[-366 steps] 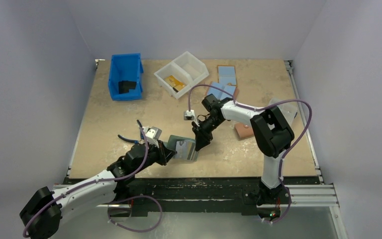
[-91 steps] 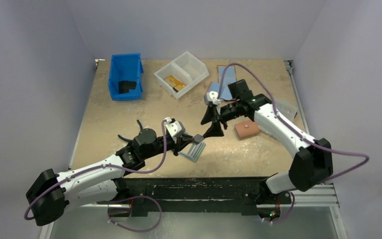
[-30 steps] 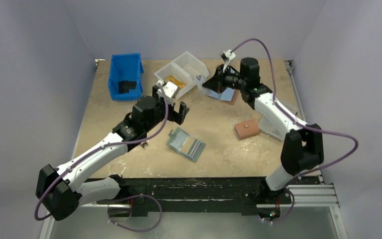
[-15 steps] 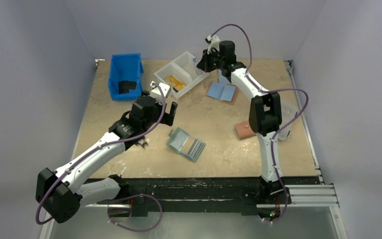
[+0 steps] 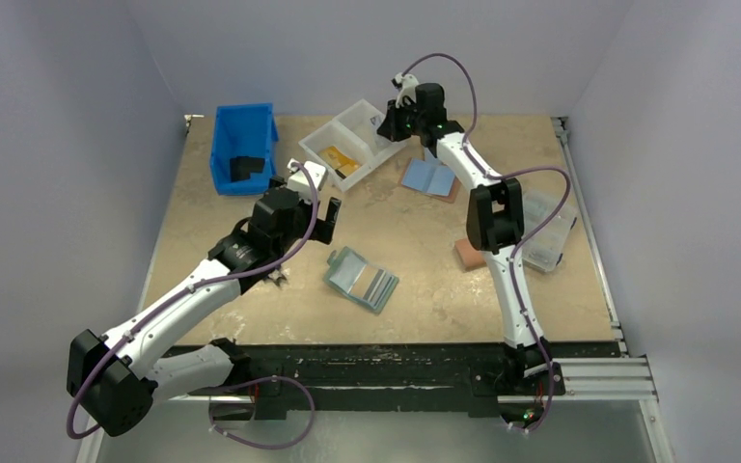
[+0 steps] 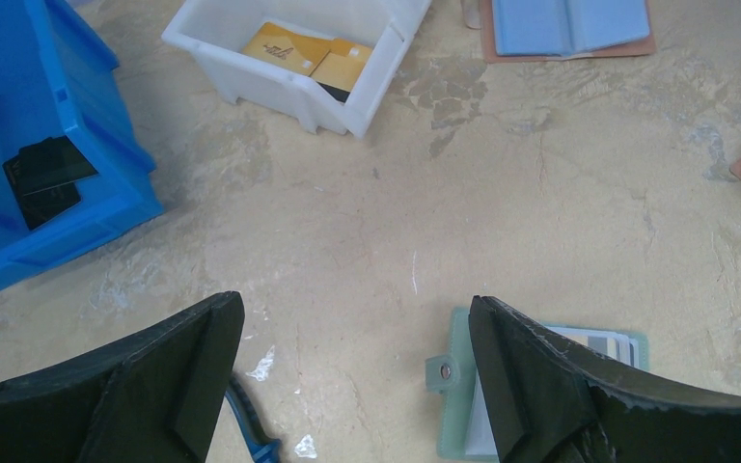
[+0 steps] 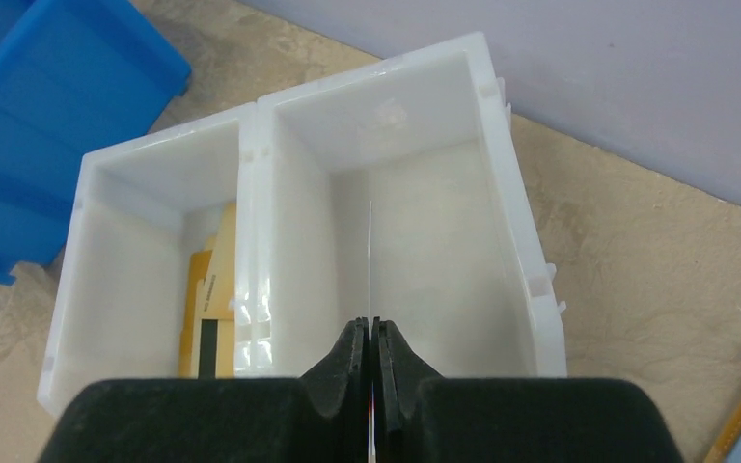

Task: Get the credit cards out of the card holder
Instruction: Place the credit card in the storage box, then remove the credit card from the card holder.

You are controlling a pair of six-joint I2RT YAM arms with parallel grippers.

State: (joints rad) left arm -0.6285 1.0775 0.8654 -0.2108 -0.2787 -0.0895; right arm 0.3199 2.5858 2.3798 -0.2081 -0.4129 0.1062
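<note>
Since half a second back, my right arm has stretched further out. Its right gripper (image 7: 371, 328) hangs over the right-hand compartment of the white two-compartment plastic bin (image 7: 251, 145), jaws pressed tight on a thin plastic credit card (image 7: 370, 256) seen edge-on. Tan-orange cards (image 7: 214, 280) lie in the other compartment. My left gripper (image 6: 352, 318) has drawn away with its jaws spread wide and nothing in them.

The small teal-green soft card holder (image 5: 361, 280) lies open on the table, just beside the left gripper's right finger in the wrist view. Something pale shows in its clear sleeves, though I cannot tell how many cards are left.

I judge each card light, stiff and slick, so I'd pinch its exposed short edge. The limp holder will likely drag along unless I pin down its snap-tab side.
</note>
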